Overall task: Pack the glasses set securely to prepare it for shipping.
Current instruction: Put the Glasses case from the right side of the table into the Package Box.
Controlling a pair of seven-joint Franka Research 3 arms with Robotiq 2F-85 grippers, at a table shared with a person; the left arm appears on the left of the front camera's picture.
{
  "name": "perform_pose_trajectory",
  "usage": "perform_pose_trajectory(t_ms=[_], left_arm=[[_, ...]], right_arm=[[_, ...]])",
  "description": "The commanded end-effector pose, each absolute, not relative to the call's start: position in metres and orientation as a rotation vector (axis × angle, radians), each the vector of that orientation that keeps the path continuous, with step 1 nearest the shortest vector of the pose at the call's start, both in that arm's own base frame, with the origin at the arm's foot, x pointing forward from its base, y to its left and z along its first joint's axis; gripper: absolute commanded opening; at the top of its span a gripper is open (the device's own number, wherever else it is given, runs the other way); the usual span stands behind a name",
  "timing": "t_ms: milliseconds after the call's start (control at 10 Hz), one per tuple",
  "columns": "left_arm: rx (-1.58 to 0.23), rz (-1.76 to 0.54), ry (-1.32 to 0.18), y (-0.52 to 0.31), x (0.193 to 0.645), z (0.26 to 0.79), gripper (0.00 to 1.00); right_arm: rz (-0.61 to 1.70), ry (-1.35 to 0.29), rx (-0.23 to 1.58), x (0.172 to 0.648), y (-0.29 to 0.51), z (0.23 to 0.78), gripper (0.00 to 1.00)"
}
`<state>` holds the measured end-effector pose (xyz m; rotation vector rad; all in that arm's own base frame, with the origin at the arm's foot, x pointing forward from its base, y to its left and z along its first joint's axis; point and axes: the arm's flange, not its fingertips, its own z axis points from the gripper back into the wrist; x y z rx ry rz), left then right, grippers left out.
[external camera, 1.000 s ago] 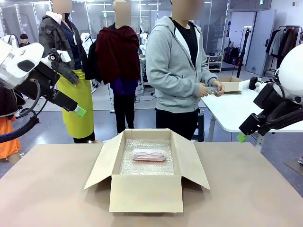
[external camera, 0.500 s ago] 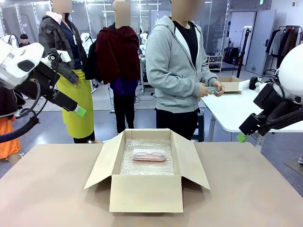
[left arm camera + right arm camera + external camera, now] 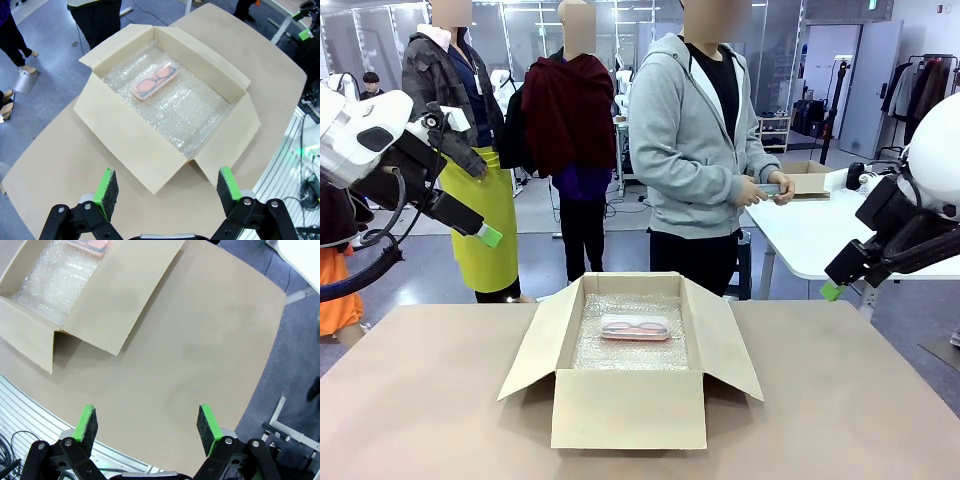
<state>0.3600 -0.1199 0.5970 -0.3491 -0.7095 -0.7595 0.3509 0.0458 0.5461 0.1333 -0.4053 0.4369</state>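
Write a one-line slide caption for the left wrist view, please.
Open left gripper above an open brown cardboard box lined with clear bubble wrap, a pale pink oblong glasses case inside.

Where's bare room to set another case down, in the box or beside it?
In the cardboard box, the bubble wrap between the pink case and the wall nearest the robot is bare; the strip beyond the case is tighter. The table outside both side flaps is bare too.
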Motion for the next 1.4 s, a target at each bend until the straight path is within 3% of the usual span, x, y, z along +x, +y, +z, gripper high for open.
perform_pose_trajectory(t_ms=[0,1300], left_arm=[[-0.364,-0.765,-0.725,-0.1184,0.3594,0.5972,1.0],[-0.364,-0.765,-0.725,-0.1184,0.3594,0.5972,1.0]], right_arm=[[0.424,-0.419,0.123,0.3481,0.0466,0.5433,1.0],[0.424,-0.419,0.123,0.3481,0.0466,0.5433,1.0]])
